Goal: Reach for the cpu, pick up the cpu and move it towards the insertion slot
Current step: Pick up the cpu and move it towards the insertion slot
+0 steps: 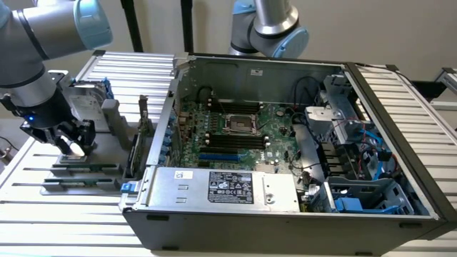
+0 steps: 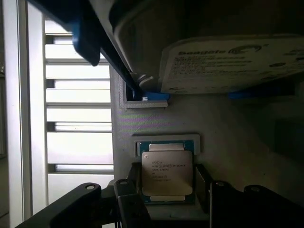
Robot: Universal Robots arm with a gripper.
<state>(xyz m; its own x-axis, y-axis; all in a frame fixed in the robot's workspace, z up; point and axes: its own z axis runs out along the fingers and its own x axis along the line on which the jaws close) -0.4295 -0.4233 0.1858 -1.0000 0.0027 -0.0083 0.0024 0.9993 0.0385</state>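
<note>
Exterior view, arm bent low, gripper [image 1: 69, 144] pointing down, parted astride the cpu [image 2: 167, 173]

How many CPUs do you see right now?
1. The cpu lies in its holder outside the case, right under the tool. The slot in the case looks empty; more may be hidden.

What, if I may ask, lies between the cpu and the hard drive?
In the wrist view: the raised rim beside the cpu, then bare grey surface up to the hard drive.
</note>
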